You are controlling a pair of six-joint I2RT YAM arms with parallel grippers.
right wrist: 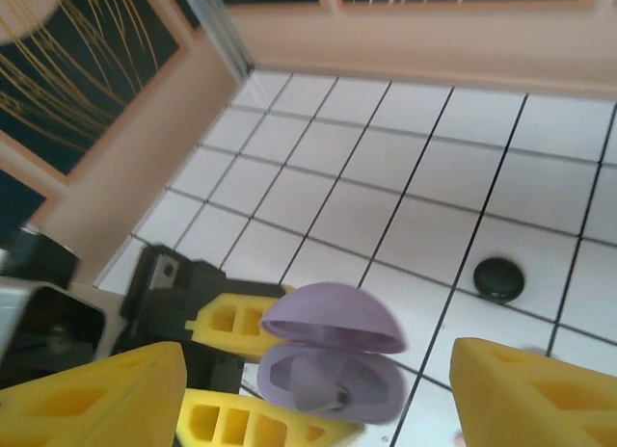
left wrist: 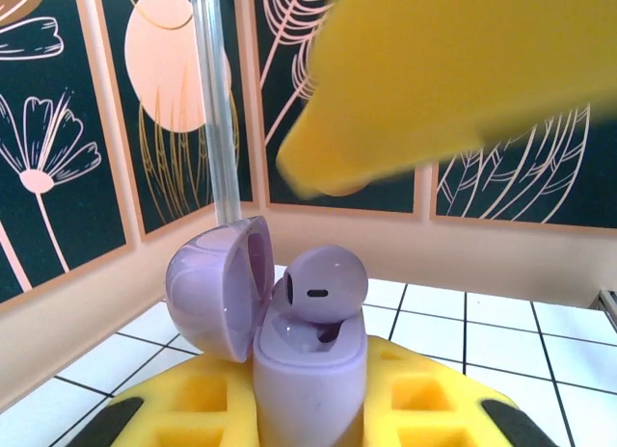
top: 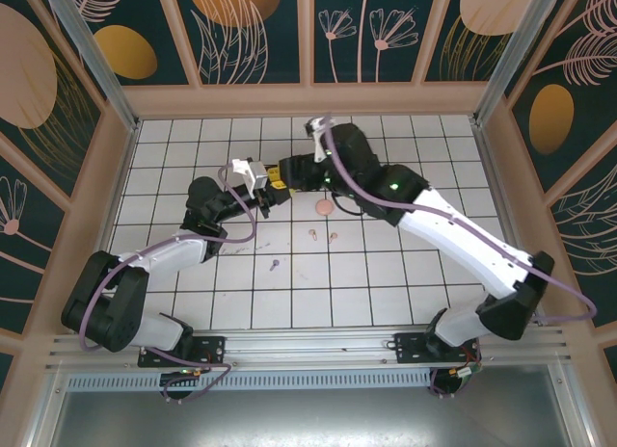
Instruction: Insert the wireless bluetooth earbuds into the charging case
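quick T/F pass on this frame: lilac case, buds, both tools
1. The lilac case has its lid open. True.
2. A lilac earbud sits in that case. True.
3. The left tool is open and empty. False: it is shut on the lilac case.
4. The right tool clamps the earbud. False: its jaws stand open over the case.
5. Another lilac bud lies loose on the tiles. True.

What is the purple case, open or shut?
Open. Its lid is swung back, and a lilac earbud sits inside the purple case.
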